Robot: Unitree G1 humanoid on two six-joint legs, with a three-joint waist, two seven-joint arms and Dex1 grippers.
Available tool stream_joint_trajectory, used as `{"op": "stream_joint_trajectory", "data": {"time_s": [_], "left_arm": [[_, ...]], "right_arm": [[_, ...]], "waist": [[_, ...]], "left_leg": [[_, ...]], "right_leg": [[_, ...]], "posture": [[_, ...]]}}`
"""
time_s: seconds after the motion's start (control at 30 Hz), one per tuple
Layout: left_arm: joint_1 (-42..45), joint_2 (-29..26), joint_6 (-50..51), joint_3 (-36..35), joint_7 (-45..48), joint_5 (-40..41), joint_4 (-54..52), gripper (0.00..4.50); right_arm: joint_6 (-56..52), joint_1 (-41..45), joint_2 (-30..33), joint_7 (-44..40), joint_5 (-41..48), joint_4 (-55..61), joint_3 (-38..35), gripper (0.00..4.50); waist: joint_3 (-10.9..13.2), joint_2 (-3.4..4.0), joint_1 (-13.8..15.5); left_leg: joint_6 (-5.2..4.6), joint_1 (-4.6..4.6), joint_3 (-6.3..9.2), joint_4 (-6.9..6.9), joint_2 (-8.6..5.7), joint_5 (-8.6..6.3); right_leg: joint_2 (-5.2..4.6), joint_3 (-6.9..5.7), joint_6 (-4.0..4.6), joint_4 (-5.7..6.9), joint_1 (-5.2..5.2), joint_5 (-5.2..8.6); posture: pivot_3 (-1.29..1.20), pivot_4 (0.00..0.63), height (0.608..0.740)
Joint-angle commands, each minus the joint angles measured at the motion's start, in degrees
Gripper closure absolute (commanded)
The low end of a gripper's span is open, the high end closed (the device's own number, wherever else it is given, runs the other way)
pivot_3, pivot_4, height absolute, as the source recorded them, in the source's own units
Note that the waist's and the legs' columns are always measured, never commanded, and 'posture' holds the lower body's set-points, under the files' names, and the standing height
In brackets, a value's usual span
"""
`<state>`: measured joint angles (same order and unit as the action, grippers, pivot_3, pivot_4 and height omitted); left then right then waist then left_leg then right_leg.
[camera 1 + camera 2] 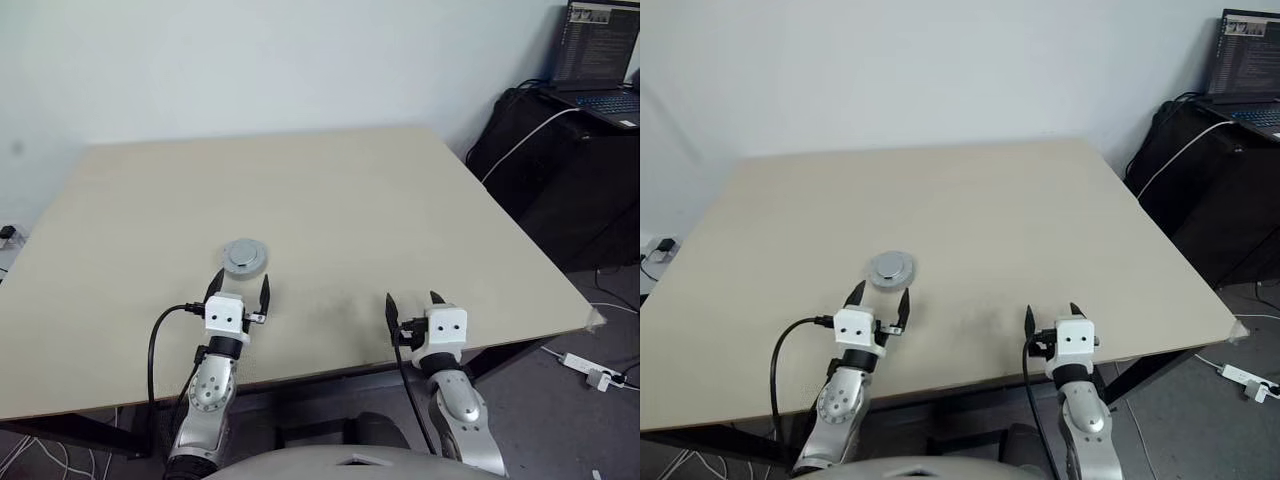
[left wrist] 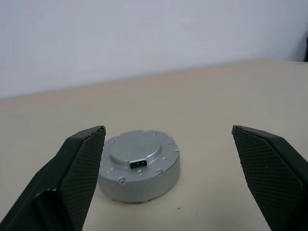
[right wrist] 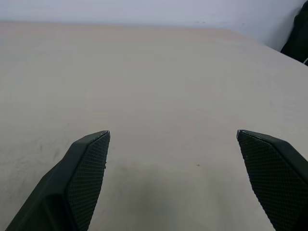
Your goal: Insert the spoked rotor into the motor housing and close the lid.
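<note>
A round grey metal puck lies on the pale table (image 1: 330, 190), near its front left. Its top is the lid (image 1: 243, 256), smooth grey face up, with a raised centre and a small connector slot at the side (image 2: 138, 163). The spoked rotor is hidden. My left gripper (image 1: 238, 290) hovers just on the near side of the lid, open, its two fingers wider apart than the puck and apart from it. My right gripper (image 1: 412, 300) hangs open over bare table near the front edge, with nothing between its fingers (image 3: 82, 173).
A black stand with an open laptop (image 1: 600, 60) sits off the table's far right corner. A white power strip (image 1: 590, 372) and cables lie on the floor to the right. The table's front edge runs just under both grippers.
</note>
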<state>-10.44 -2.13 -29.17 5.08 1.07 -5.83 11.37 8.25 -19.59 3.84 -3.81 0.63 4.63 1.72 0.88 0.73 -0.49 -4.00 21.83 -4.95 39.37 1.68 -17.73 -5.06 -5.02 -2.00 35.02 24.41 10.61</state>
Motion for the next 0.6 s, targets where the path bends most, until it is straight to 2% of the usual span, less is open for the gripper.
{"op": "stream_joint_trajectory", "data": {"time_s": [0.03,0.6], "left_arm": [[0.34,0.56,-1.03,0.30,-0.46,-0.21,-0.10,0.03],[2.76,0.70,1.86,-0.19,-1.28,-0.56,2.45,0.03]], "right_arm": [[1.24,0.84,-0.12,-0.21,0.16,0.64,-0.29,0.00],[1.23,1.32,-0.62,-0.21,0.05,0.83,0.81,0.00]], "waist": [[0.00,0.00,0.02],[-0.02,0.02,0.02]], "left_leg": [[0.00,0.00,0.00,0.00,0.00,0.00],[-0.03,0.00,0.00,0.01,0.01,0.02]], "right_leg": [[0.00,0.00,0.00,0.00,0.00,0.00],[0.02,-0.01,0.00,0.04,0.00,0.00]], "posture": [[0.00,0.000,0.740],[0.00,0.000,0.740]]}}
